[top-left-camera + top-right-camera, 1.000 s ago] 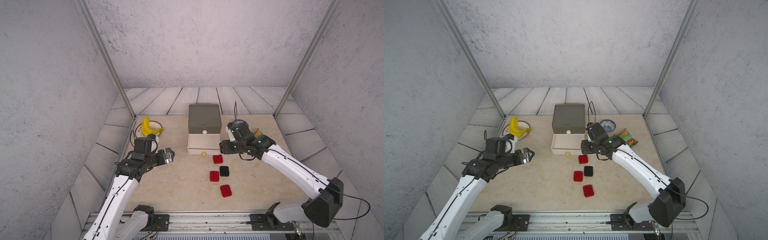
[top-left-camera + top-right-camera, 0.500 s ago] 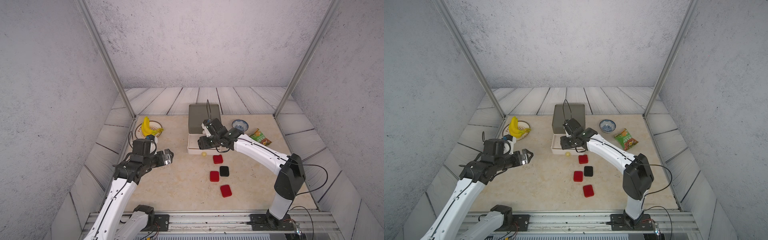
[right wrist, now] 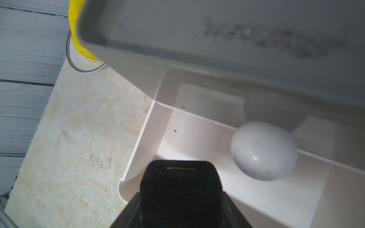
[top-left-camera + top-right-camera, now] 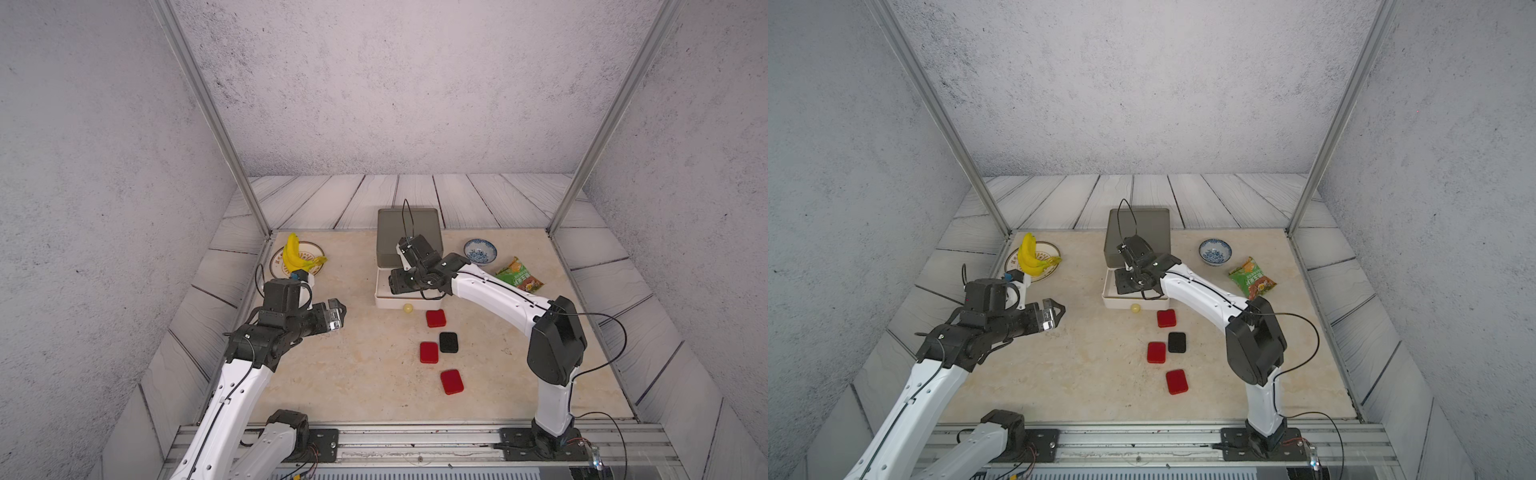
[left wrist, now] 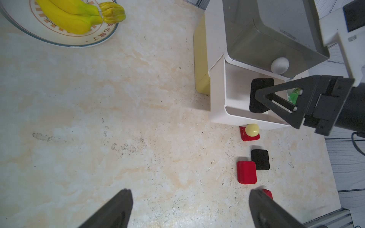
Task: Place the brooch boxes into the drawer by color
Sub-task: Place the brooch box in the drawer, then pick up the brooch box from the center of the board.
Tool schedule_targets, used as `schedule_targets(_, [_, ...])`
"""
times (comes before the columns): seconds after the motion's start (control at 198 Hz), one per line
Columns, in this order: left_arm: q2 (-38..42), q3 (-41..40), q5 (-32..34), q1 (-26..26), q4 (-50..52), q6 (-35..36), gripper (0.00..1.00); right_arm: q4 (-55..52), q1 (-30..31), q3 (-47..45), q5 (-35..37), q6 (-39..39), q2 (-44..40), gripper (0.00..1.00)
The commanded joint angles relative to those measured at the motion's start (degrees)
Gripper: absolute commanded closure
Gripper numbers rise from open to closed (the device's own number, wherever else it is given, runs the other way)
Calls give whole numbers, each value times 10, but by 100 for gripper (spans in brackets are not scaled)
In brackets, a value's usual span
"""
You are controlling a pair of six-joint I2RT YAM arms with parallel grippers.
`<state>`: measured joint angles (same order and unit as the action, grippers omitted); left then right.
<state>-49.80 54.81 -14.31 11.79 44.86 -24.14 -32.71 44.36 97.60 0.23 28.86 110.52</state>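
We see the right end effector [image 4: 395, 284], swung in from 3 o'clock, gripping a black brooch box [image 3: 179, 187] over the open white drawer [image 4: 386, 302]; left end effector [image 4: 338, 318] stays agape.

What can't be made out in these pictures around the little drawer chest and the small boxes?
- Inside of the open white drawer: in both top views the right end effector, holding a black box, covers most of it.
- Grey tier: shut, contents hidden in every view.
- Dark marks on it: blurred in the right wrist view.
- Red box nearest the robot: in the left wrist view, mostly behind a finger of the left end effector.
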Motion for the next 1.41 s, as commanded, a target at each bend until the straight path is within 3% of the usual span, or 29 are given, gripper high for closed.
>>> schedule_targets(0.0, [6,-1,9,2,8,11,2,1,4,22,16,5,16,63])
schedule_targets(0.282, [6,-5,9,1,7,12,2,7,8,35,21,11,48,59])
schedule_targets(0.398, [6,-5,9,1,8,13,2,6,8,37,23,10,51,44])
schedule_targets(0.529, [6,-5,8,1,7,13,2,8,8,38,32,5,42,33])
schedule_targets(0.817, [5,0,5,1,9,10,2,0,8,32,45,-5,10,27])
schedule_targets(1.135, [0,5,0,1,5,6,2,17,21,-136,60,-20,-187,27])
schedule_targets(1.402, [-10,9,-7,2,-1,-1,2,-66,21,-301,163,2,-364,26])
